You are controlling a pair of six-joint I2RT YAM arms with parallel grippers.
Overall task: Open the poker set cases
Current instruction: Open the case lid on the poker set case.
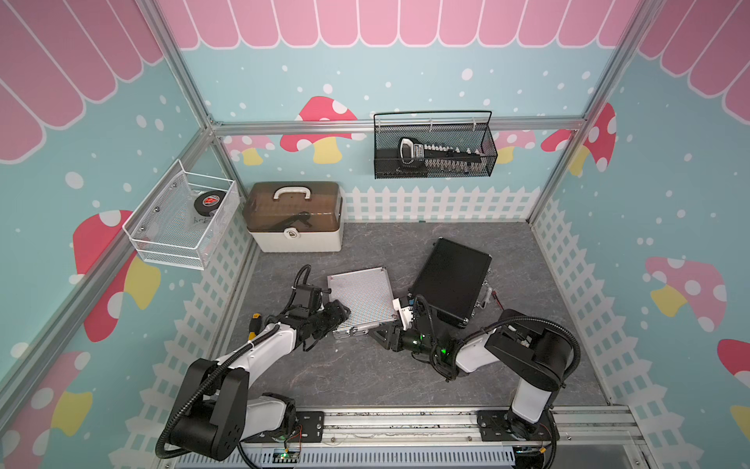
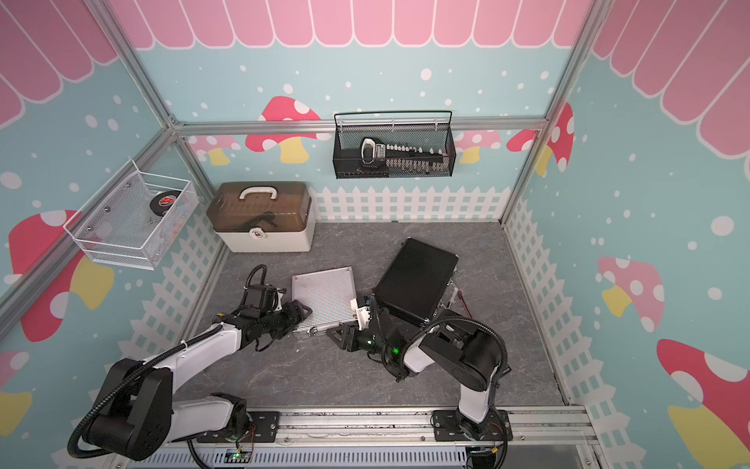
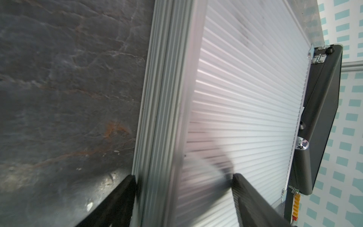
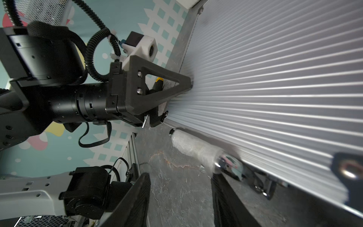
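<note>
The silver case point(image 1: 361, 298) is lying shut on the worktop point(image 1: 365, 377), its front edge running 8-to-2 o'clock. The black case point(image 1: 450, 280), also shut (contents of both hidden), is sitting at its 3 o'clock. The left end effector point(image 3: 183, 176) is poised at the silver case's near-left corner, jaws wide. The right end effector point(image 1: 375, 335), nearer the handle point(image 4: 194, 146), is hovering half-parted and apparently empty, with that front edge at its 11 o'clock.

The smaller case point(image 1: 361, 298) is silver with fine ribbed stripes. The larger case point(image 1: 452, 280) is black, ribbed too. The counter point(image 1: 365, 377) is dark grey, veined like marble. The box point(image 1: 294, 239) is beige, its lid point(image 1: 320, 207) see-through brown, its handle point(image 1: 292, 191) white. The walls point(image 1: 406, 81) are teal, dotted white, with red mushrooms point(image 1: 324, 117) and a white picket fence point(image 1: 438, 203).
</note>
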